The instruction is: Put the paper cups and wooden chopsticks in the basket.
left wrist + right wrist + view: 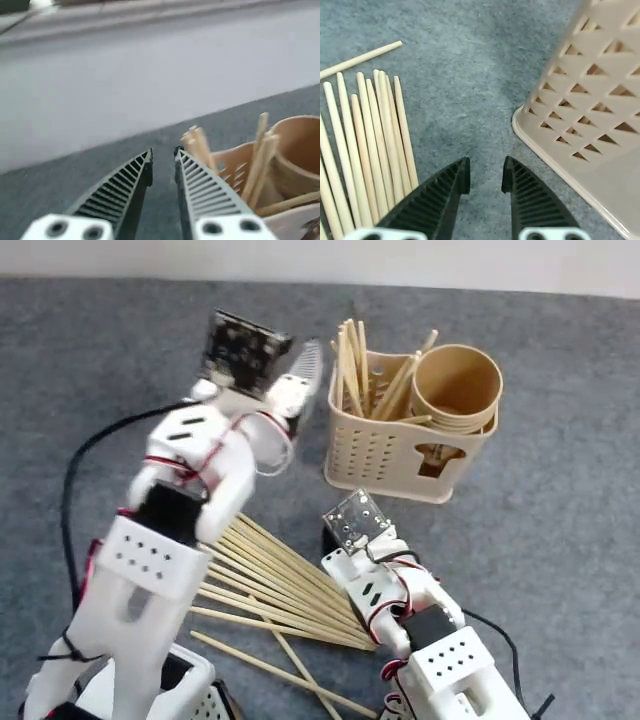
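Observation:
A beige slotted basket (400,455) stands at the back right of the grey mat. Inside it are stacked paper cups (457,390) and several wooden chopsticks (365,370). More chopsticks (280,585) lie fanned on the mat between the two arms. My left gripper (303,370) is raised just beside the basket's left end, open and empty (163,155), with the basket (235,165), a cup (300,145) and chopstick tips (197,145) close by. My right gripper (486,165) is low over bare mat, open and empty, between the loose chopsticks (370,140) and the basket's wall (580,115).
The right arm's wrist board (357,520) sits just in front of the basket. One stray chopstick (285,675) lies apart near the front edge. Bare grey mat extends to the right of the basket and along the back.

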### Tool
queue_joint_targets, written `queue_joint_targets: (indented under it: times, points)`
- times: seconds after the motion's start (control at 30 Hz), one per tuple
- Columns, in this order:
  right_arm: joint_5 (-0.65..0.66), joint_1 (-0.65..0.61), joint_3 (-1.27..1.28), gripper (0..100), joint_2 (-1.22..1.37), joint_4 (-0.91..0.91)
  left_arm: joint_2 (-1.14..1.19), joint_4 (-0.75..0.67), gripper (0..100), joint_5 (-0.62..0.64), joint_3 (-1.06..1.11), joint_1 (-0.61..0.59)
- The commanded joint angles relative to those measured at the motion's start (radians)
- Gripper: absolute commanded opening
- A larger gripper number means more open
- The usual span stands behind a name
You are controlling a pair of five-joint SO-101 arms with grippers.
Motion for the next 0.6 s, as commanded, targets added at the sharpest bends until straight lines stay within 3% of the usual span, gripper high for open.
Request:
queue_joint_targets:
  times: [0.0, 0.2, 0.3, 0.57]
  points:
    - [0.012, -0.007, -0.002, 11.9, -0.024, -0.022, -0.033, 0.209, 9, -0.002, -0.113, -0.107]
    - [0.012, -0.005, -0.002, 11.9, -0.024, -0.022, -0.033, 0.404, 9, -0.006, -0.12, -0.282]
    - [0.012, -0.005, -0.002, 11.9, -0.024, -0.022, -0.027, 0.488, 9, -0.078, -0.114, -0.36]
    - [0.012, -0.005, -0.002, 11.9, -0.024, -0.022, -0.024, 0.677, 9, -0.19, -0.065, -0.449]
